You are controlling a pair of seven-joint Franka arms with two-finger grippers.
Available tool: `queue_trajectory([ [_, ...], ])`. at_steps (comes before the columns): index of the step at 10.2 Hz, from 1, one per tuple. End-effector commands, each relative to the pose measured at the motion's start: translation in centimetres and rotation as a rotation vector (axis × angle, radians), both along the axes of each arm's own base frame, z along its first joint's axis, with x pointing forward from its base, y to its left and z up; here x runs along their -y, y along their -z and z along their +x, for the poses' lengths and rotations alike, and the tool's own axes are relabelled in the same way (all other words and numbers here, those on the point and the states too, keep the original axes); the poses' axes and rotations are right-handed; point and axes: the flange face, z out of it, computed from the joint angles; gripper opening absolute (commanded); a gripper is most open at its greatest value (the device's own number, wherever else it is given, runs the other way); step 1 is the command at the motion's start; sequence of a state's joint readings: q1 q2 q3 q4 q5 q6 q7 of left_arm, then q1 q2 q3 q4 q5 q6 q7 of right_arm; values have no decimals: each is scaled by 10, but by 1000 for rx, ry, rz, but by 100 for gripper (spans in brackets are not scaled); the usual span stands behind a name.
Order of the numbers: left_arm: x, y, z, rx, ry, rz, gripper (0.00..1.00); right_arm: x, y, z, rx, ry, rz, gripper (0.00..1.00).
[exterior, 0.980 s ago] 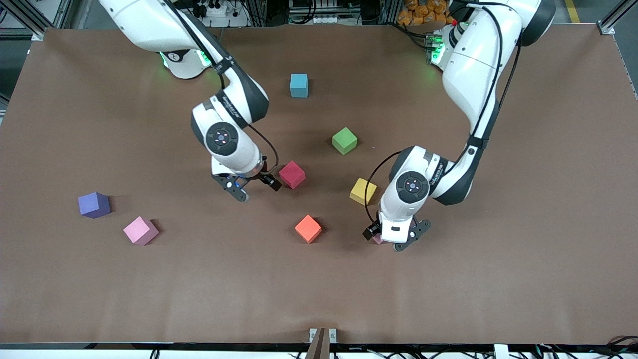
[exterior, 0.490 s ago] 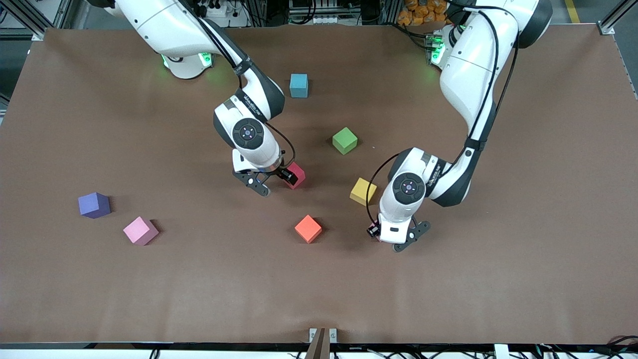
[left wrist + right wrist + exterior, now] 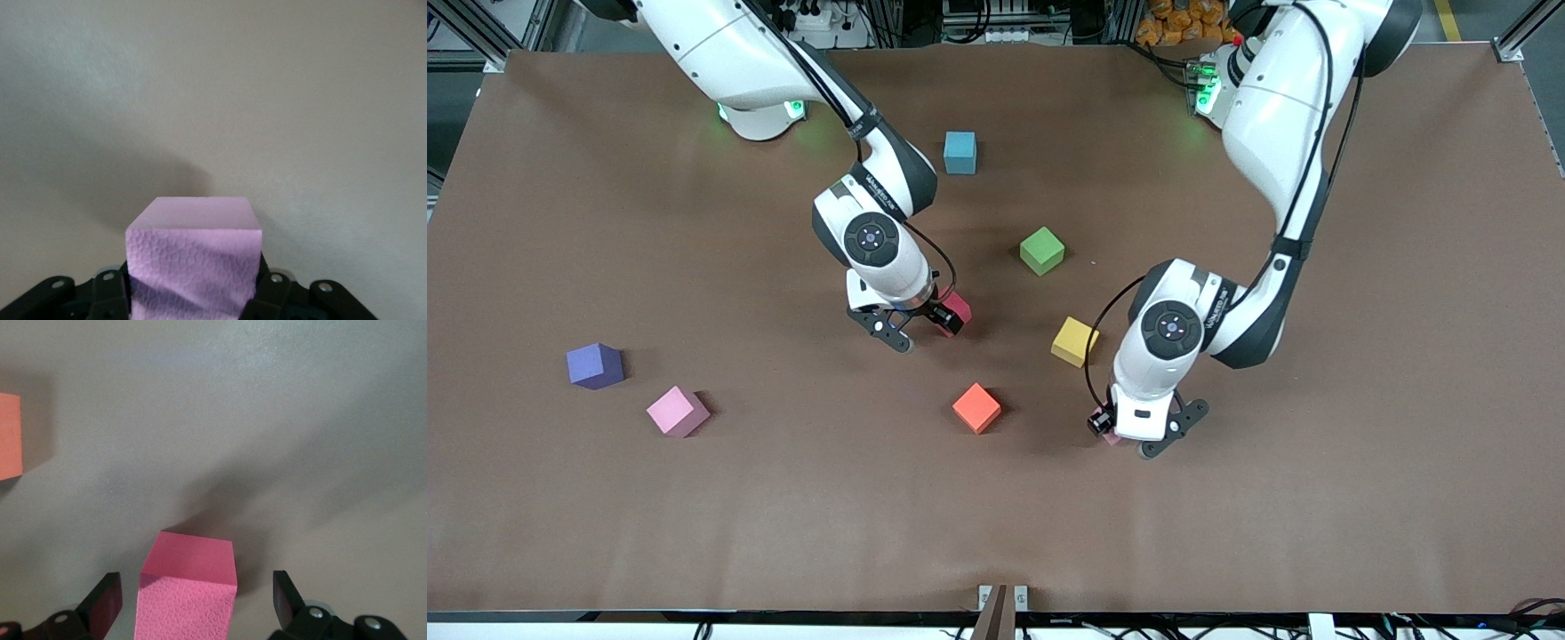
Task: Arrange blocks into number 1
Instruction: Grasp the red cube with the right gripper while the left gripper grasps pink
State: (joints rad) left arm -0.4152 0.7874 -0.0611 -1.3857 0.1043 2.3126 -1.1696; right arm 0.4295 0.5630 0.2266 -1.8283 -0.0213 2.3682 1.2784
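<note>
My left gripper (image 3: pixel 192 293) is shut on a pink block (image 3: pixel 193 267); in the front view only a sliver of that block (image 3: pixel 1110 437) shows under the hand, near the yellow block (image 3: pixel 1074 341). It is off the table. My right gripper (image 3: pixel 195 593) is open and above the red block (image 3: pixel 190 587), with a gap at each finger. Most of the red block (image 3: pixel 958 308) is hidden by the hand in the front view. The light blue block (image 3: pixel 959 152), the green block (image 3: pixel 1041 250) and a second pink block (image 3: pixel 677 411) lie loose on the table.
An orange cube (image 3: pixel 976 407) lies between the two grippers, nearer the front camera than the red block. It also shows at the edge of the right wrist view as the orange cube (image 3: pixel 8 437). A purple cube (image 3: pixel 594 365) sits beside the loose pink block toward the right arm's end.
The right gripper has moved over the red block and come down toward it, still open. The left gripper has shut on the pink block and shifted slightly.
</note>
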Motion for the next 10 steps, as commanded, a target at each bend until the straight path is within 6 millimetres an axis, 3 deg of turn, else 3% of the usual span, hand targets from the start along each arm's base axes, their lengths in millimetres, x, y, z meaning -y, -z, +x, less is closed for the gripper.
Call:
queue_trajectory([
  [1,-12,-23,0,14,23,25,0,-7,12,0,6,25,9,100],
  [4,-16,-33,-1,-5,72,35,0,-12,27,-1,13,38,20,100],
  [6,-25,-36,2,-5,84,34,0,-21,33,-10,14,18,23,36],
  [7,-27,-38,3,-9,84,34,0,-28,32,-16,10,3,20,14],
  [8,-30,-39,4,-13,85,36,0,-36,28,-23,14,-56,17,0],
  [10,-29,-38,3,-18,86,38,0,-32,9,-38,-30,-243,-27,0],
])
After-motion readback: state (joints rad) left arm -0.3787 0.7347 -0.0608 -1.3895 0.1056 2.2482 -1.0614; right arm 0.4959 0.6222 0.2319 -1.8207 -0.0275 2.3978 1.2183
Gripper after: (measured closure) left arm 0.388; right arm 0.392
